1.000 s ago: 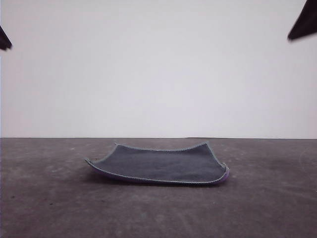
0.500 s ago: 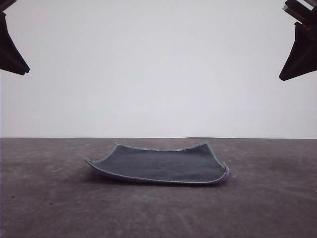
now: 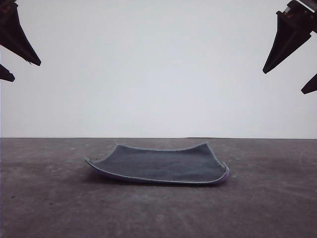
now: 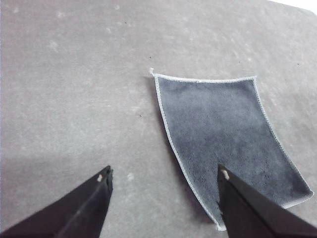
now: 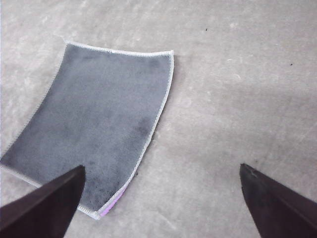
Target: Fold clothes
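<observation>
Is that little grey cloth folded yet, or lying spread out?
Spread out: the cloth lies as one flat layer, dark face up, all edges showing, corners slightly curled.

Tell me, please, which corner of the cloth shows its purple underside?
The near corner on the robot's right of the cloth: it curls up off the table, showing purple beneath. The other corners show only dark grey and pale edging.

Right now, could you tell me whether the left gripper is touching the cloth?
Apart. The front view shows the left gripper high above the table, well clear of the grey cloth lying flat below.
</observation>
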### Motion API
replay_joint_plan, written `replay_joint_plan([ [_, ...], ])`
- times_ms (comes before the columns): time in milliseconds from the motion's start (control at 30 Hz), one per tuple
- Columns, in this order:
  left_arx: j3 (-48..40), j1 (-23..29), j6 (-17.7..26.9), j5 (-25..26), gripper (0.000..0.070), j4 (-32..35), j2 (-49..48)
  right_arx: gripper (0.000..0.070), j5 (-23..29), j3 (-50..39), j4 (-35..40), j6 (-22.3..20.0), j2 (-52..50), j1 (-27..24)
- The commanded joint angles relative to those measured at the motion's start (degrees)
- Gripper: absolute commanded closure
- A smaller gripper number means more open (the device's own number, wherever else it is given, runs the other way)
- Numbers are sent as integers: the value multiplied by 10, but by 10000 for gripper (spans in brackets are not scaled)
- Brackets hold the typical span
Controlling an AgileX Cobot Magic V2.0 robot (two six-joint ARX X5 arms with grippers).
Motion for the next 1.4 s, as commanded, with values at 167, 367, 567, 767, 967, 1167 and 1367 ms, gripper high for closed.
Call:
replay_joint_plan([
  [167, 9, -20, -26, 39, 294, 28, 51, 62, -20, 5, 56, 10, 26, 15],
  [367, 23, -45, -70, 75, 294, 117, 133, 67, -26, 6, 110, 14, 72, 34],
  [567, 92, -66, -69, 84, 294, 125, 239, 67, -33, 10, 159, 19, 148, 42],
  [767, 179, -80, -63, 87, 294, 124, 344, 68, -48, 38, 205, 34, 229, 44],
  [967, 254, -86, -53, 87, 294, 120, 426, 69, -56, 99, 213, 34, 303, 47],
  [1167, 318, -86, -50, 87, 294, 102, 501, 70, -61, 173, 213, 43, 375, 59],
  [1367, 355, -89, -49, 86, 295, 98, 557, 80, -66, 238, 211, 57, 443, 72],
])
